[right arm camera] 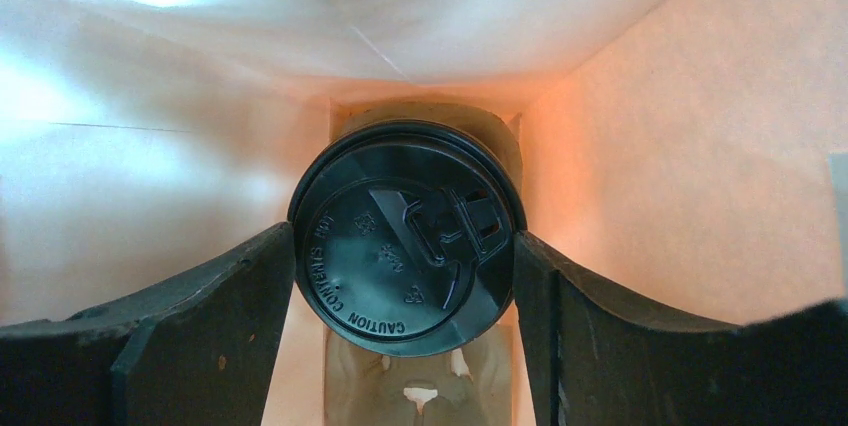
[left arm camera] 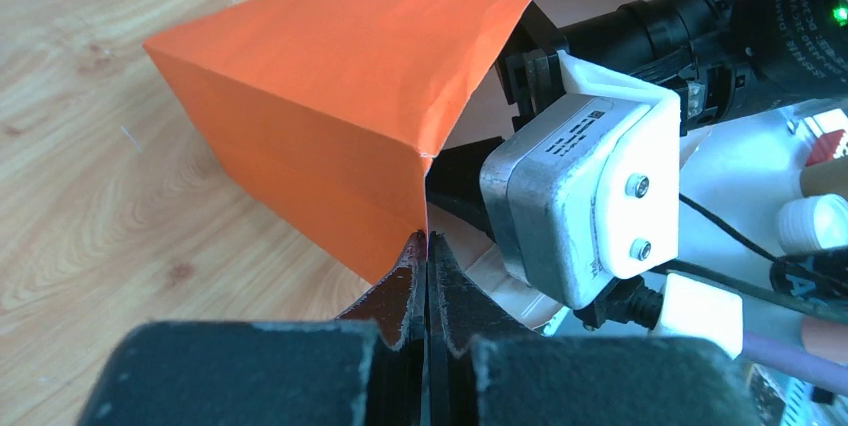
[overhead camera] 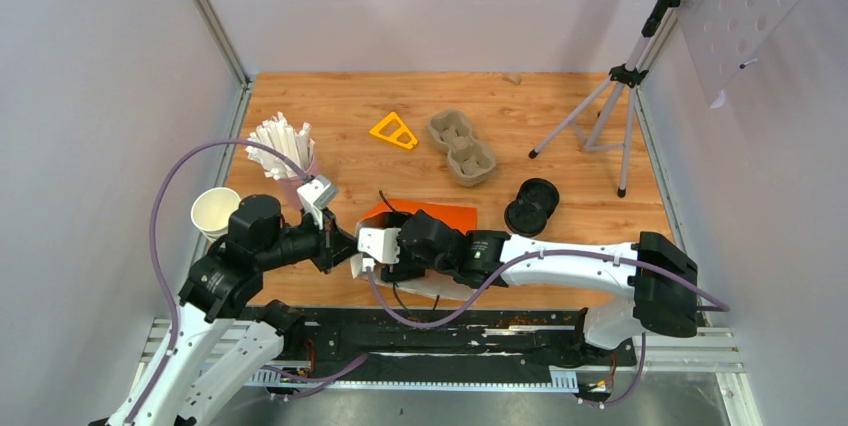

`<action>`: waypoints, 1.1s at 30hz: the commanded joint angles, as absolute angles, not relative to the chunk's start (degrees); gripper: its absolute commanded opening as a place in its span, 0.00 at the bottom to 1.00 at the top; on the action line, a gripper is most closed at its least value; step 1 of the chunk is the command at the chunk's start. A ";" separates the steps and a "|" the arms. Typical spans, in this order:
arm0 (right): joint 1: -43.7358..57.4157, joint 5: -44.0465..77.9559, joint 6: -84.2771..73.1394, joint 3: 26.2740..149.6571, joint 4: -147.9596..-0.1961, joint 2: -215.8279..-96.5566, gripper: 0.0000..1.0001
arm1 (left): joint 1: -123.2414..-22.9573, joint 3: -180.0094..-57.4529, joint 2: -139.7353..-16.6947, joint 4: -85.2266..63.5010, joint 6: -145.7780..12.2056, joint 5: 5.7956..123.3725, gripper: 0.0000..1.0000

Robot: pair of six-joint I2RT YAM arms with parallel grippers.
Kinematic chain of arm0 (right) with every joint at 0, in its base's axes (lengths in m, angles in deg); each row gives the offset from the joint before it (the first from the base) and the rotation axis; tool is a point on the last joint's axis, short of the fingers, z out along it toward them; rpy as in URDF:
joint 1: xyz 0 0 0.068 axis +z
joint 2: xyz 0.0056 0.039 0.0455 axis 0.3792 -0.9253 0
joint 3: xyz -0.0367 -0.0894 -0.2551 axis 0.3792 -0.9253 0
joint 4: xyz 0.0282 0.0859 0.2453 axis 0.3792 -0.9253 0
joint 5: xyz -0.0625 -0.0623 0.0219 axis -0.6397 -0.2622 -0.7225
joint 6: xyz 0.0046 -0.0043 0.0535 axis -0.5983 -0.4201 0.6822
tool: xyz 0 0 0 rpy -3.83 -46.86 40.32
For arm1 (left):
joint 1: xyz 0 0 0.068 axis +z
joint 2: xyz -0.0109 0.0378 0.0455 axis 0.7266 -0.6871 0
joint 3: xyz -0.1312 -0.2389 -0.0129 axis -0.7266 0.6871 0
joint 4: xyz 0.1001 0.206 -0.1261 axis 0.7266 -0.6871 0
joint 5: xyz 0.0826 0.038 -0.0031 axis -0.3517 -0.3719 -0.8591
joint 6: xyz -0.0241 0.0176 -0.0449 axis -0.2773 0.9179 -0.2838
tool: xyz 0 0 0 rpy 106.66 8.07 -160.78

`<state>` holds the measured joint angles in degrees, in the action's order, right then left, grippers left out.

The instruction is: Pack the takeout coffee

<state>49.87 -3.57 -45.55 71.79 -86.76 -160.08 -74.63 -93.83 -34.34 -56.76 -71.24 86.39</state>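
Right jaws clasp lidded cup (right arm camera: 405,236) (inside orange bag (left arm camera: 330,76)).

The lidded cup (right arm camera: 405,236) sat inside the paper bag (overhead camera: 440,214), between the fingers of the right gripper (right arm camera: 403,246). The left gripper (left arm camera: 427,256) pinched the bag's left edge. Behind the bag lay the pulp carrier (overhead camera: 462,147), with a triangular piece (overhead camera: 394,131) to its left. Two more lids (overhead camera: 531,206) lay right of the bag, and the straw holder (overhead camera: 290,161) and a lidless cup (overhead camera: 214,212) stood to its left.

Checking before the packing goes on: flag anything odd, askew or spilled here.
The round black plastic lid between the right fingers faces the mouth of the orange paper bag. Its cup, deep inside the bag, therefore seems to stand upright rather than sideways. No spill shows.
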 commanded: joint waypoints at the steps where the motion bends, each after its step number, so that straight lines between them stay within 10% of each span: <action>1: 49.05 -2.54 -48.45 71.89 -82.67 -158.32 0.72 | -74.83 -92.63 -30.42 -52.31 -68.73 85.00 0.00; 33: 47.57 -1.30 -42.22 76.17 -86.27 -160.45 0.70 | -74.81 -87.51 -26.81 -51.25 -66.21 88.95 0.00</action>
